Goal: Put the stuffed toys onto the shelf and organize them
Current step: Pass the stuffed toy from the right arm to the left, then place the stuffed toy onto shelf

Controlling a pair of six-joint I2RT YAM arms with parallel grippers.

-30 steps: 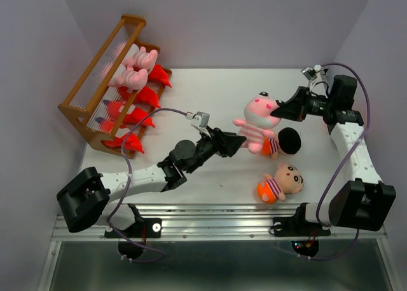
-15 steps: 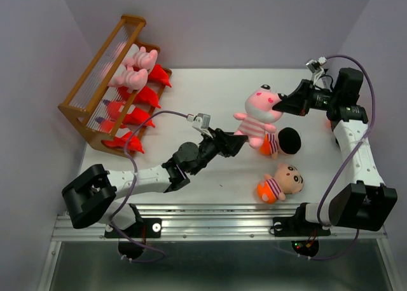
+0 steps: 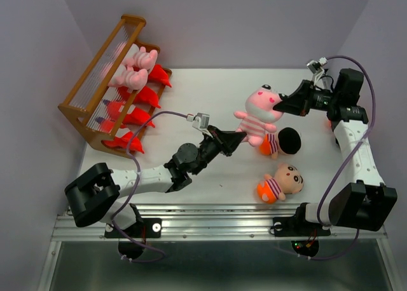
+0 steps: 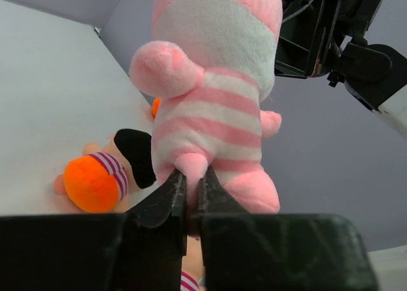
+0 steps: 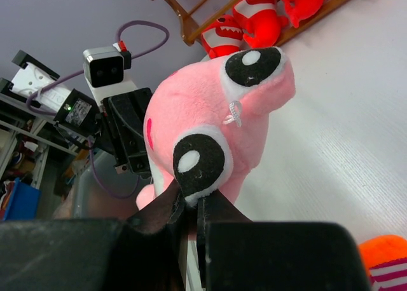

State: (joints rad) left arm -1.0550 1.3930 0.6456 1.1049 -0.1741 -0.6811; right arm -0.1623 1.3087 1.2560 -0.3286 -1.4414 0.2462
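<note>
Right of centre in the top view, the pink striped plush pig [image 3: 259, 116] hangs between both tools. The left tool [image 3: 238, 137] has just pinched its lower nub and the right tool [image 3: 282, 104] clamps its head, suggesting a handover toward the brown slatted wooden shelf [image 3: 77, 121], upper left.

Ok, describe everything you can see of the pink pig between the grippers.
The pink pig is a soft plush: big pink head, round black-and-white eyes, pink-and-white striped body, stubby limbs. It is held upright over the right half of the table: the right gripper pinches its head beside one eye, the left gripper pinches a small nub at its bottom.
</note>
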